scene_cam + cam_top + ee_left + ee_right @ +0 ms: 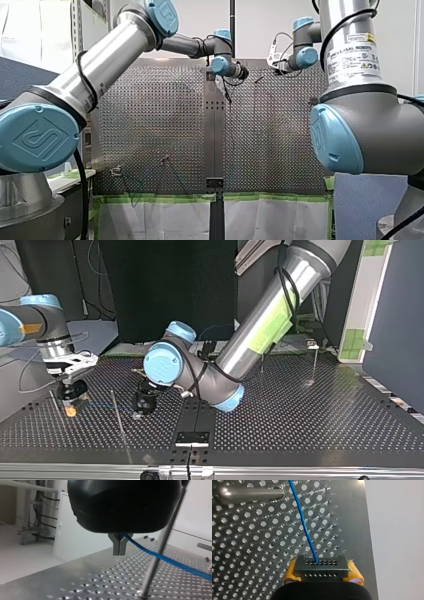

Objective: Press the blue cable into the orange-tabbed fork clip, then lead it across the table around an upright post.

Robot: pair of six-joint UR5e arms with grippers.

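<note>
In the front view both arms reach far over the perforated table [150, 120], my left gripper [243, 73] near the middle and my right gripper [273, 55] close beside it. In the top view my right gripper hangs just above the orange-tabbed fork clip [71, 411], and the blue cable [107, 404] runs from there, low over the table, to my left gripper, crossing a thin upright post [119, 417] on a side I cannot tell. In the left wrist view the metal fingers [115, 544] are pinched together on the cable, which leads away past the post. In the right wrist view the cable ends in the top of the clip. I judge the pressing done or nearly done, and the leading around a post not yet finished. Whether my right gripper is spread or closed, I cannot tell.
</note>
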